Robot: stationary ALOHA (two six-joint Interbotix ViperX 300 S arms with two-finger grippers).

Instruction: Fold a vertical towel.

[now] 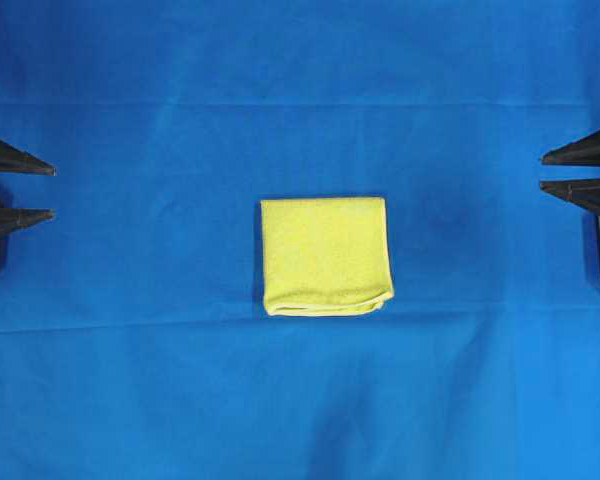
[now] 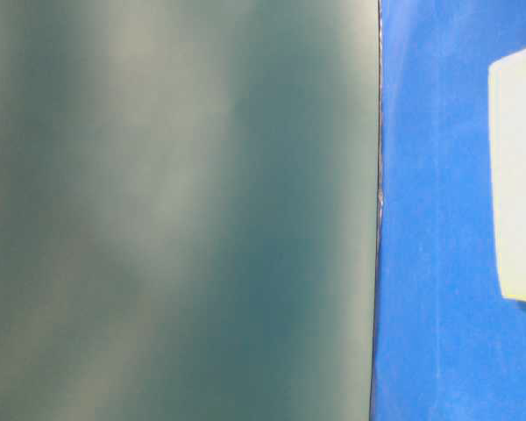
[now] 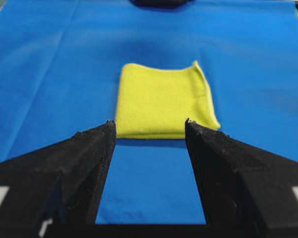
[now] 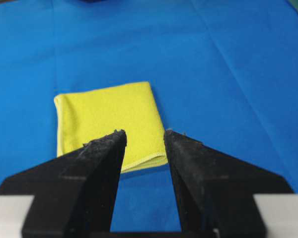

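The blue cloth (image 1: 130, 380) covers the whole counter, so I take the towel (image 1: 325, 256) as my landmark. It lies flat in the middle, nearly square, with layered edges showing along its near side and a rounded fold at one side. That makes me judge the folding already done, or nearly so. The left gripper (image 1: 52, 192) sits well off to the towel's left, jaws parted wide and holding nothing. The right gripper (image 1: 543, 171) sits well off to its right, jaws parted a little less, also empty. Both face the towel from the margins, which I read as parked clear so nothing drags the cloth.
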